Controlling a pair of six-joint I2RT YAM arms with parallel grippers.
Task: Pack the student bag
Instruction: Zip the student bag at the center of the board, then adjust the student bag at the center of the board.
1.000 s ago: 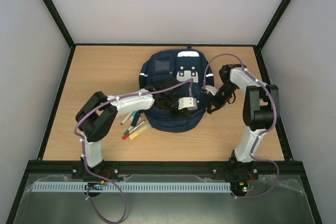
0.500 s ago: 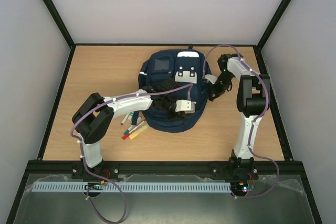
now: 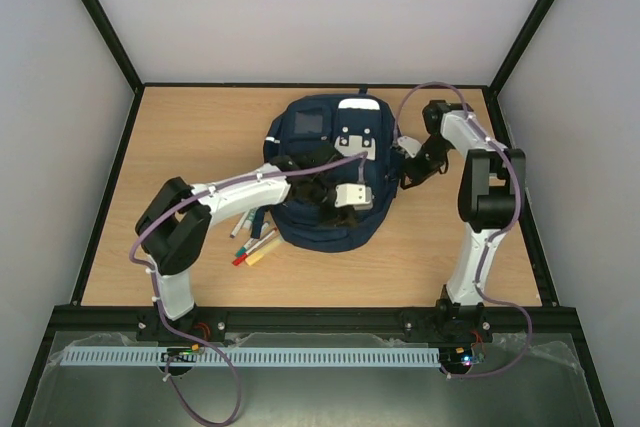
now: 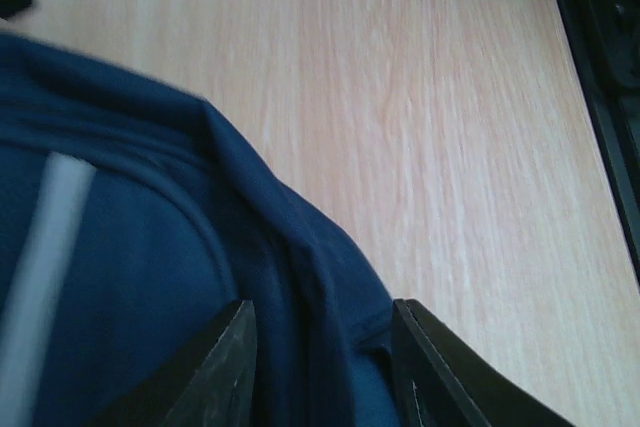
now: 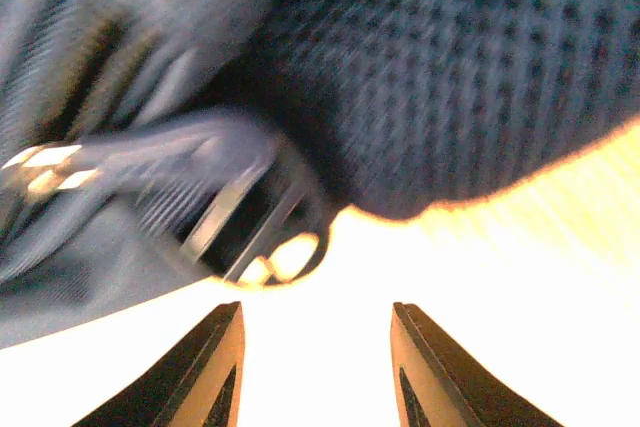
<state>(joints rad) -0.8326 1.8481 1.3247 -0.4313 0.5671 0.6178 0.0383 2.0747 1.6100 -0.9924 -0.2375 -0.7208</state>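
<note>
The student bag (image 3: pixel 330 229) lies flat in the middle of the counter (image 3: pixel 180 137), a bit toward the far side. Its grey patches and white stripe face up.

The left tool (image 4: pixel 322 322) is down on the near part of the bag. Its two fingers stand apart. A fold of blue cloth sits between them. The fold looks loose, not pinched.

The right tool (image 5: pixel 316 317) is at the right side of the bag, close to a dark strap with a buckle (image 5: pixel 255 232). Its fingers are apart too. Only bright counter shows between them, so it holds nothing.

Some colored pens (image 3: pixel 252 243) lie on the counter just beside the bag, under the left arm. I think they need to go inside.

Here is what could go wrong. Neither tool has hold of the bag, so it may flop shut or slide when a tool pushes it. The right tool is so close to the strap that the buckle could catch on a finger and drag the bag. The left arm hangs low over the pens and could knock them away.
</note>
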